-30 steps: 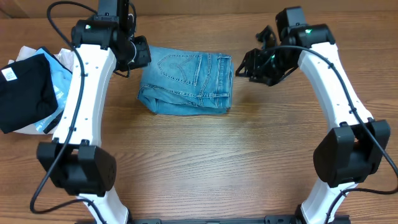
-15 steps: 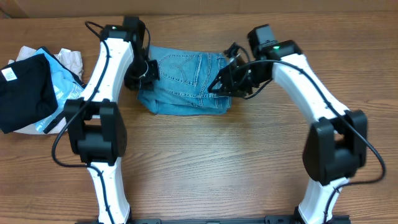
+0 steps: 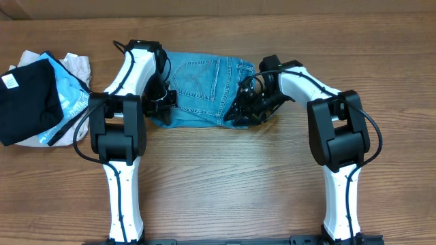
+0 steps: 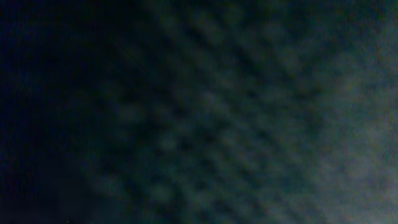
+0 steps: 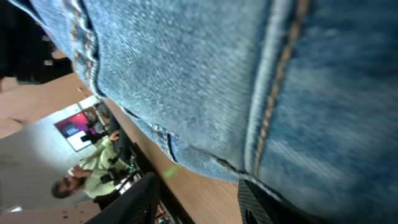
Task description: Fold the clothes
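The light-blue jeans point(image 3: 201, 85) lie folded into a compact rectangle at the table's far centre, a back pocket facing up. My left gripper point(image 3: 165, 105) is down on the jeans' front left corner; the left wrist view is dark, filled by cloth, and shows no fingers. My right gripper point(image 3: 237, 114) is at the jeans' front right corner. In the right wrist view its fingers point(image 5: 199, 202) stand apart with bare wood between them, and the denim point(image 5: 186, 81) with its seam fills the frame, its edge lying over one finger.
A black garment with a white tag point(image 3: 27, 102) lies at the far left on a cyan cloth point(image 3: 65, 92) and a beige cloth point(image 3: 78, 66). Both arm bases stand at the table's front edge.
Both arms have swung inward and down from beside the jeans to the front corners. The left wrist view is covered by cloth. The jeans stay folded, barely shifted.
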